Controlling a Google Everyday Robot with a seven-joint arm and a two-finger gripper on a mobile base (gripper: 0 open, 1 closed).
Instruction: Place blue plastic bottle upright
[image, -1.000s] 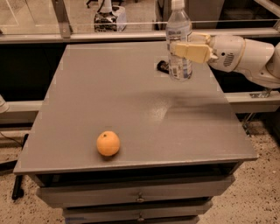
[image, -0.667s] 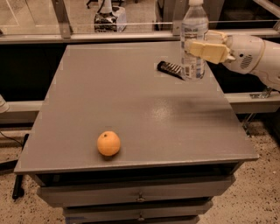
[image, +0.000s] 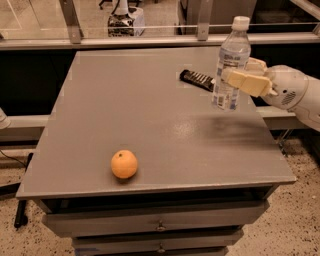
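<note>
With my gripper (image: 234, 76) clamped on the upright blue plastic bottle (image: 233, 50), I should lower it straight, base flat on the table (image: 150, 115), clear of the black remote (image: 196, 78).

The grey, flat-topped table (image: 150, 115), with drawers under its front edge, carries a round orange fruit (image: 124, 164) near the front, left of the middle. A flat black ribbed object (image: 196, 79) lies well apart from it toward the far right. Over that far right part the cream-coloured gripper (image: 234, 76) clasps the clear, faintly blue plastic bottle (image: 234, 50) upright; its base is held clear of the top.
</note>
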